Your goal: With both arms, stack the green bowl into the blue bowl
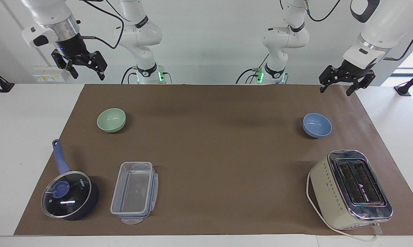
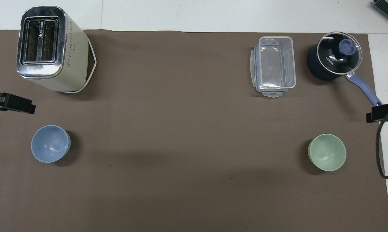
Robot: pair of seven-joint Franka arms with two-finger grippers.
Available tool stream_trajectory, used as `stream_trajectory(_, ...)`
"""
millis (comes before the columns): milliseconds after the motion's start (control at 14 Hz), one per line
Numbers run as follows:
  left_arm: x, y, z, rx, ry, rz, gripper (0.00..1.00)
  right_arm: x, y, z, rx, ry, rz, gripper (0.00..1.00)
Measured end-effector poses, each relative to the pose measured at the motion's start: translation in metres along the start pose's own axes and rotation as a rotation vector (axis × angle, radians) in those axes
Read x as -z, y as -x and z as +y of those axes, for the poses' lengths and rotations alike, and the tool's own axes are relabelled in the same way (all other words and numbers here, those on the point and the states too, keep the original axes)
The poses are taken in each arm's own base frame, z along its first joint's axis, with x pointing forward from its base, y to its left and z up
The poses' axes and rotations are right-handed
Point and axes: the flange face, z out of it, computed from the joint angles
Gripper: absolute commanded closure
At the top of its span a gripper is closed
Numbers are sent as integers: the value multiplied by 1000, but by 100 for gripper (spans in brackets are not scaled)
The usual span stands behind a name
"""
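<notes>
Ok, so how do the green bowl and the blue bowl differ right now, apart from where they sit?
Colour: the green bowl is pale mint, the blue bowl periwinkle.
Place: the green bowl sits toward the right arm's end of the table, the blue bowl toward the left arm's end.
Neighbours: the green bowl has the saucepan farther out from the robots, the blue bowl the toaster.
Shared: both stand upright, look empty, look about the same size, and neither is held.

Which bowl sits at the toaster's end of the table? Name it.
The blue bowl. It stands nearer to the robots than the toaster, toward the left arm's end. The green bowl sits at the right arm's end, by the saucepan.
</notes>
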Motion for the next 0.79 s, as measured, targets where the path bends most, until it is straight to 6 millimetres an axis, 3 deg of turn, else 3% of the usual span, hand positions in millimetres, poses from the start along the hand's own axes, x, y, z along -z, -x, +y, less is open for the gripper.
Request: stream_trajectory(788,0,0,0,0,0,0,0,1,-2,0,40,8,13,0)
